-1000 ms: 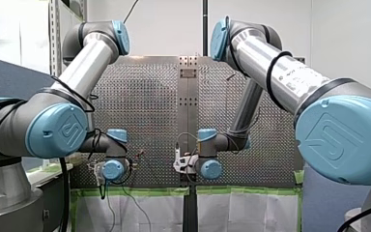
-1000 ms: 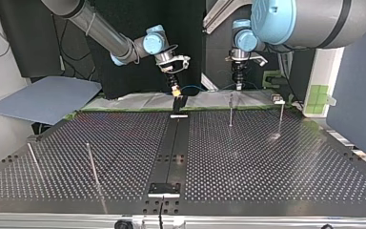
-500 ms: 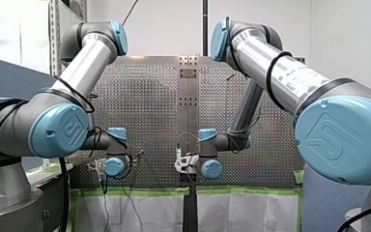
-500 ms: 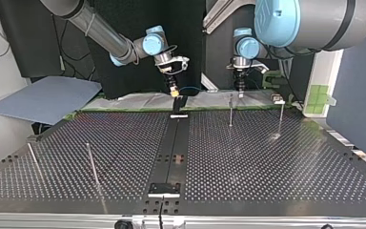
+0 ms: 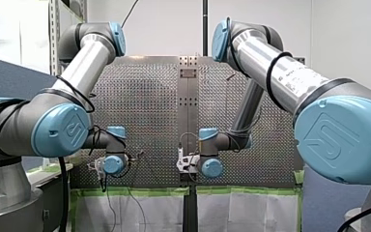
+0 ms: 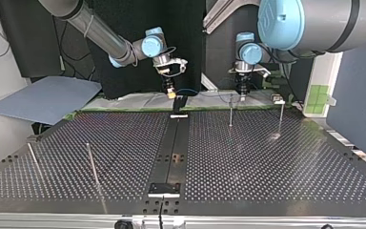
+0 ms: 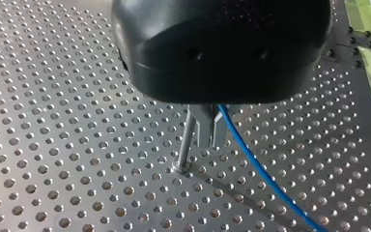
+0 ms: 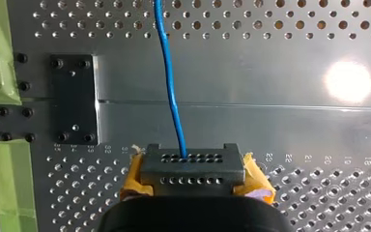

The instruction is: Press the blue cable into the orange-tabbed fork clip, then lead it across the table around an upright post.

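Top view, left to right: at the far edge, a bit left of centre, sits the robot's right hand (image 6: 170, 92). Its wrist view shows it clenched on a dark block with holes, from which the blue cable (image 8: 170, 87) runs out ahead of it over the table (image 6: 267, 162). Further right, the left hand (image 7: 206, 141) is pinched shut on the same cable. It's parked just beside the foot of an upright post (image 7: 186, 140), with the cable trailing off on the side away from it. The fork clip isn't really identifiable here, so no telling whether that press is done. This looks like the routing bit. Probably best if the left hand stays low and swings round the post wide enough that its fingers don't knock it. The line wants to stay snug, with the right hand just anchoring. Versus a second ago, the right hand has drifted a touch left and the left hand a touch right and lower, so the span between them is wider.
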